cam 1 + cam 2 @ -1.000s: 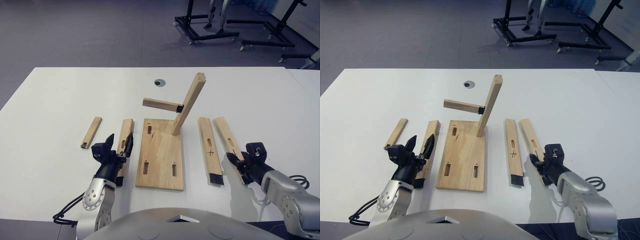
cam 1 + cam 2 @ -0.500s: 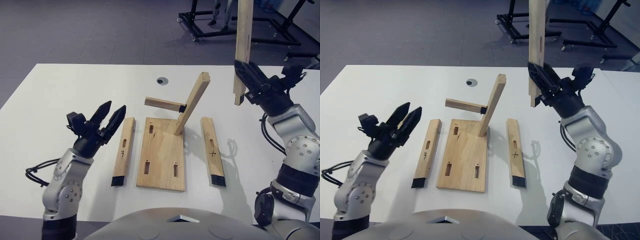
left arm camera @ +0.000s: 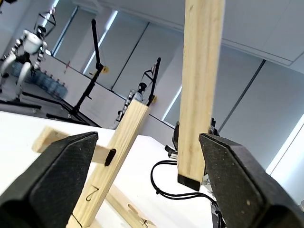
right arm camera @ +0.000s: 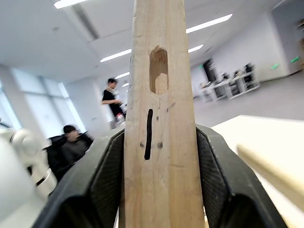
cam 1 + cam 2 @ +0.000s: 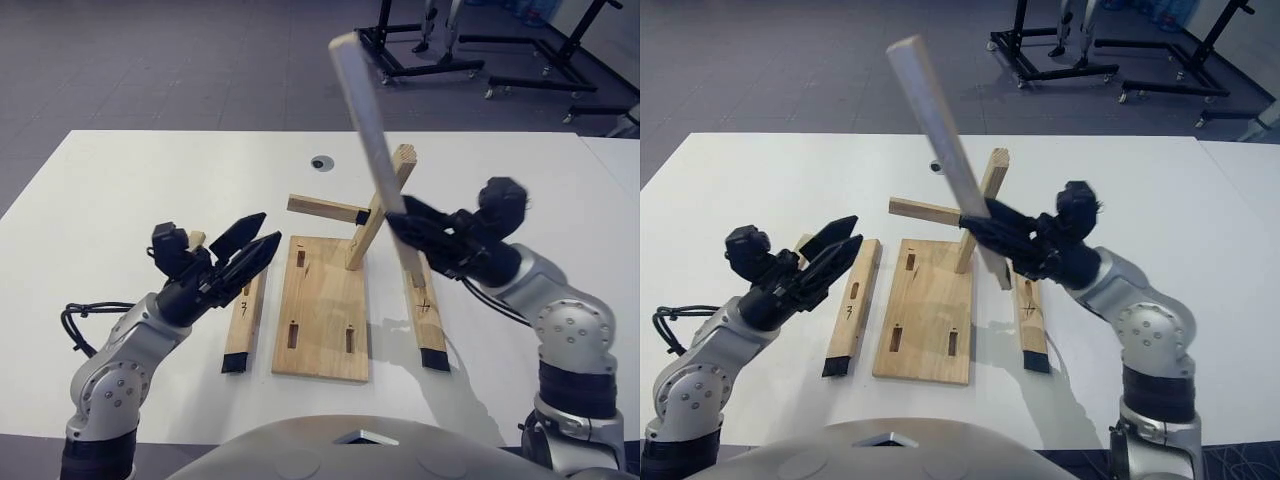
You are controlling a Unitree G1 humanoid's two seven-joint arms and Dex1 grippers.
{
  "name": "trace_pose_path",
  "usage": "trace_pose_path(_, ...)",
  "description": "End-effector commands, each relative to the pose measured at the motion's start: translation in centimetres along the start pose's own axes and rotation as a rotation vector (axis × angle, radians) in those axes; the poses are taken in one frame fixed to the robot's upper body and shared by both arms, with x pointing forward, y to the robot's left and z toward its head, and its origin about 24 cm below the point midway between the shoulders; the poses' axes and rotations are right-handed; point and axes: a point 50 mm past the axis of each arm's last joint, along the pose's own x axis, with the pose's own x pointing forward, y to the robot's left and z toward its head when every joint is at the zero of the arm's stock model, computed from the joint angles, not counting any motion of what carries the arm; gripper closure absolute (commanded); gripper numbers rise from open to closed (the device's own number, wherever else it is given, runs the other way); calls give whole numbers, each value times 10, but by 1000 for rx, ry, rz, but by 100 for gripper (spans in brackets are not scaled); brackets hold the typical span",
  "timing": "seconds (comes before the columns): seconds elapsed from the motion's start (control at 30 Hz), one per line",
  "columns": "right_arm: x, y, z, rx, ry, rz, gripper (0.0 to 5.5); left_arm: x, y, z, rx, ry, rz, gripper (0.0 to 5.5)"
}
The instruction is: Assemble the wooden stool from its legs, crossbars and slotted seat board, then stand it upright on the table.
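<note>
My left gripper [image 5: 268, 228] hovers with its fingers spread wide, high above the left leg [image 5: 240, 325] lying on the table [image 5: 120, 190]. My right gripper [image 5: 400, 222] is clamped on the raised leg [image 5: 368, 145] (top tilted toward my left). Between them lies the seat board [image 5: 320, 310], with the right leg [image 5: 428, 320] flat beside it. At the board's far right corner the standing leg [image 5: 363, 242] slants in its slot, its crossbar [image 5: 320, 208] jutting left.

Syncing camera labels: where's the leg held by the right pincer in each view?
Left eye view: held leg slants over the centre, gripped by the right pincer.
Right eye view: same slant, crossing the standing leg.
Left wrist view: farther off, beside the standing leg.
Right wrist view: close up between the fingers.
Landmark: standing leg in the seat board.
</note>
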Motion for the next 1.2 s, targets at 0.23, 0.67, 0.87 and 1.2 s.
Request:
trace_pose_path(0.23,21,-24,-12,-37,109,111,350,18,-3,10,-19,67,-131,161)
trace_pose_path(0.67,34,-24,-27,11,180,198,350,25,-20,5,-85,26,-157,161)
trace_pose_path(0.87,37,-23,-29,29,212,225,350,26,-18,0,-95,26,-116,161)
trace_pose_path(1.2,42,-27,-35,79,225,220,350,28,-19,-1,-92,1,-118,161)
